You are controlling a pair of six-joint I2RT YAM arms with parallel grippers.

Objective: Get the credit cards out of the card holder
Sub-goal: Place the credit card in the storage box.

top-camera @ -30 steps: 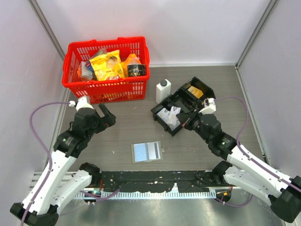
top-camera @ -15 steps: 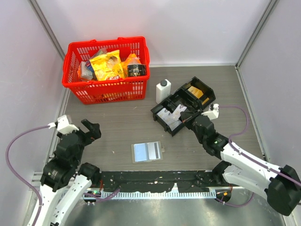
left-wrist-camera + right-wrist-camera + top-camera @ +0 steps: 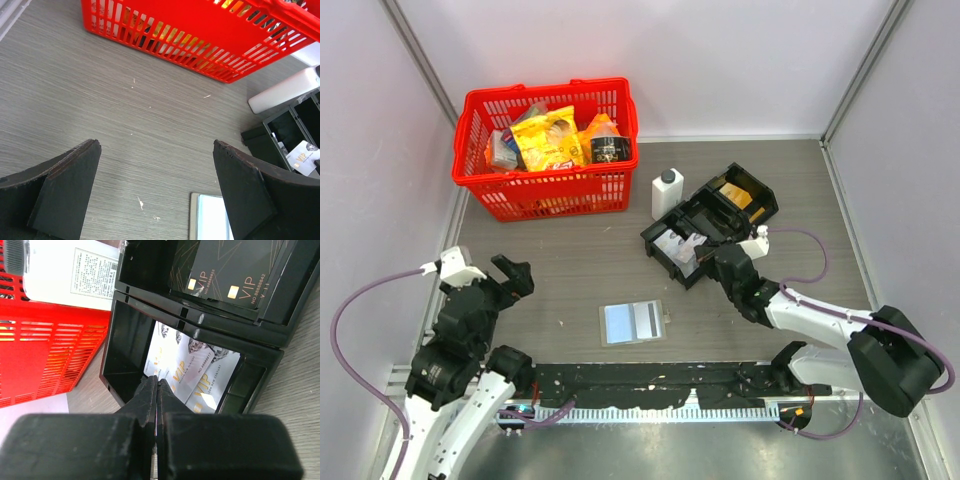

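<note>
The card holder (image 3: pixel 633 322) lies open and flat on the table near the front middle, its pale blue panel facing up. Its corner shows in the left wrist view (image 3: pixel 207 220). My left gripper (image 3: pixel 513 272) is open and empty, left of the holder, above bare table (image 3: pixel 156 145). My right gripper (image 3: pixel 712 257) is shut at the near edge of the black tray (image 3: pixel 692 205). In the right wrist view its tips (image 3: pixel 157 381) point at silver VIP cards (image 3: pixel 200 370) lying in a tray compartment. Black VIP cards (image 3: pixel 225 270) lie in another compartment.
A red basket (image 3: pixel 548 145) full of groceries stands at the back left and shows in both wrist views (image 3: pixel 200 30) (image 3: pixel 40 355). A white bottle (image 3: pixel 666 192) stands beside the tray's far left corner. Side walls close in the table on both sides.
My left arm has pulled back toward the near left and now holds still. My right arm has folded lower while its gripper stays at the tray's near edge.
</note>
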